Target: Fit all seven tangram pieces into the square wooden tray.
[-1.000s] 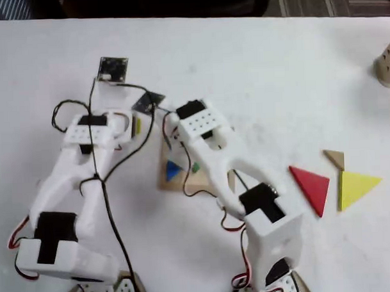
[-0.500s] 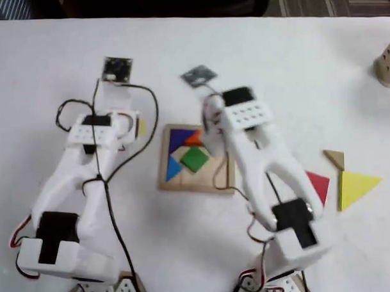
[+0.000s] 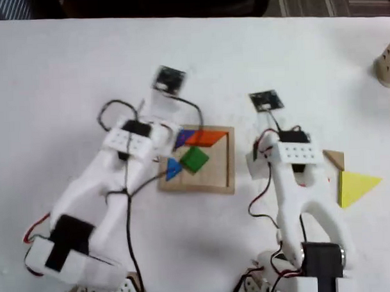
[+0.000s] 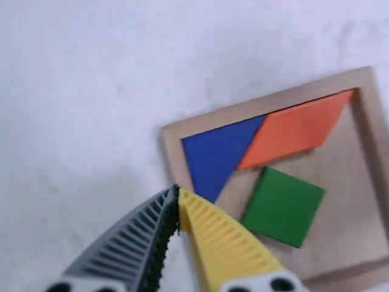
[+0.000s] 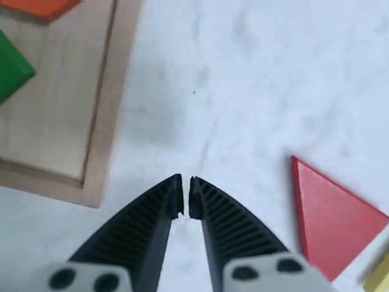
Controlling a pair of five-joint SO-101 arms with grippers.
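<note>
The wooden tray (image 3: 198,186) is set on the tabletop (image 3: 64,73), with blue triangle (image 4: 216,159), orange parallelogram (image 4: 298,129) and green square (image 4: 282,207) laid inside; the left hand (image 4: 177,205) is held pressed together at its rim; the right hand (image 5: 185,198), likewise pressed together, is held near the red triangle (image 5: 331,222).

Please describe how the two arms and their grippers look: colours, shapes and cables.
The left arm and right arm are white plastic with black motor blocks and thin black and red cables. The left gripper has one grey ribbed finger and one yellow finger. The right gripper has two black ribbed fingers. All taper to points.
</note>
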